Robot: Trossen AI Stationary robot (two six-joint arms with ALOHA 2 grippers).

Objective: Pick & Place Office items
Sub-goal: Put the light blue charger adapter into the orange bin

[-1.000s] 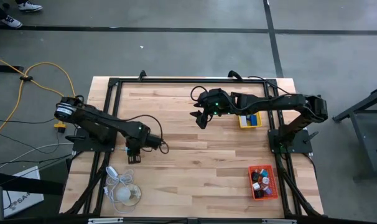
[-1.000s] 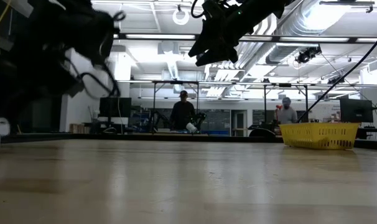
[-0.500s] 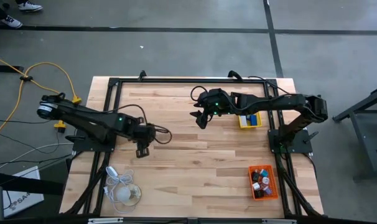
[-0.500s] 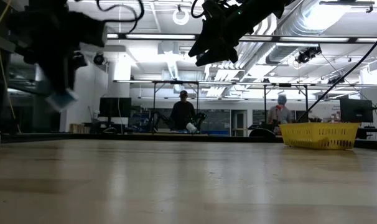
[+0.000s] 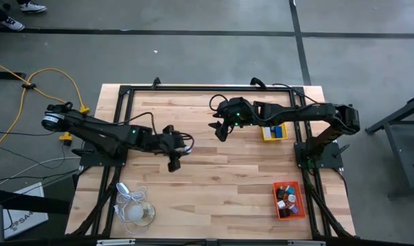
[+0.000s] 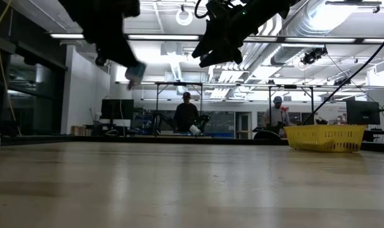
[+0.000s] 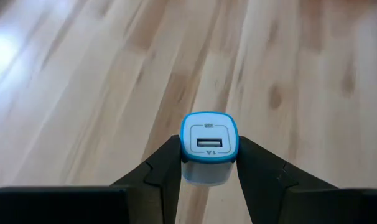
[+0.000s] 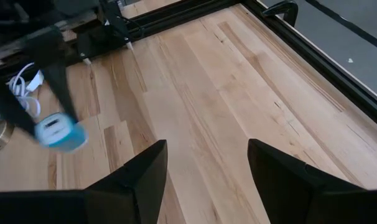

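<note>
Midair, left claw (image 7: 208, 180) grips charger (image 7: 208, 145), table (image 5: 214, 171) mid-span.

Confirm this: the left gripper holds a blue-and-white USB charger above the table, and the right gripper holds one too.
Wrong about the right gripper: its wrist view shows it open and empty. The left gripper does hold the charger above the table.

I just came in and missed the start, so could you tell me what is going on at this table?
The left gripper has its jaws shut on a small blue and white USB charger and holds it in the air above the middle of the wooden table. The right gripper hangs open and empty above the table, near the yellow tray. Other small items sit in the orange tray.
</note>
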